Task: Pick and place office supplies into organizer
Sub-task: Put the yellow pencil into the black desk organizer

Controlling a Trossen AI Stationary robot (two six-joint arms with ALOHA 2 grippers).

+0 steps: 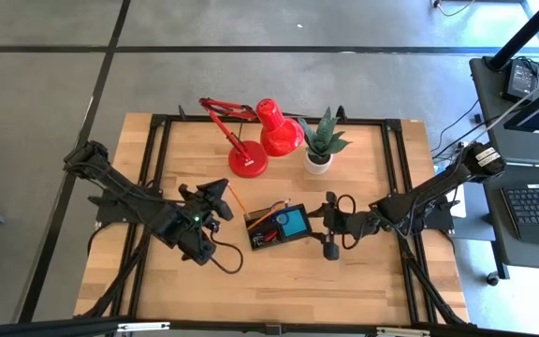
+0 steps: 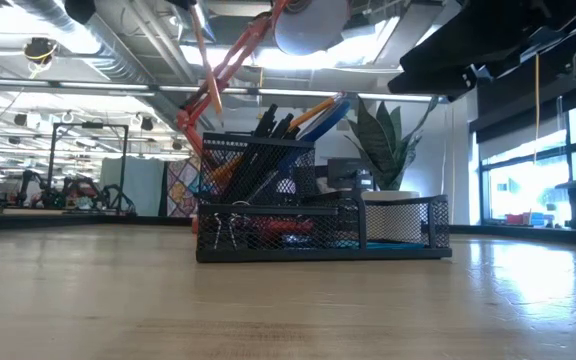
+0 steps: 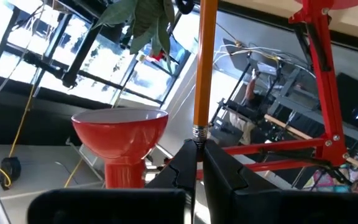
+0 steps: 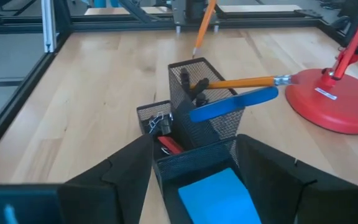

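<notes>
A: We have the organizer point(image 1: 277, 226) mid-bench point(image 1: 363, 281), just in front of the lamp point(image 1: 262, 131) and plant point(image 1: 323, 142). It looks like light wire mesh, so we judge a side knock could slide it.

B: Its tall cup already carries pens, a pencil and the blue scissors point(image 4: 234, 103); the low bay holds the note pad point(image 4: 219, 198). Our left pincer point(image 3: 199, 163), just left of the organizer, is clenched on an orange pencil point(image 3: 204, 62) at its metal-ferrule end, tip hanging toward the cup.

A: The pencil is stiff, light and slick, we think; gripped at one end it may swing.

B: Our right pincer point(image 4: 194, 163), spread wide and grasping nothing, sits just right of the organizer, one finger either side of the note-pad end.

A: The cup is crowded, so entry looks tight. Left of the organizer, the bench is bare wood.
</notes>
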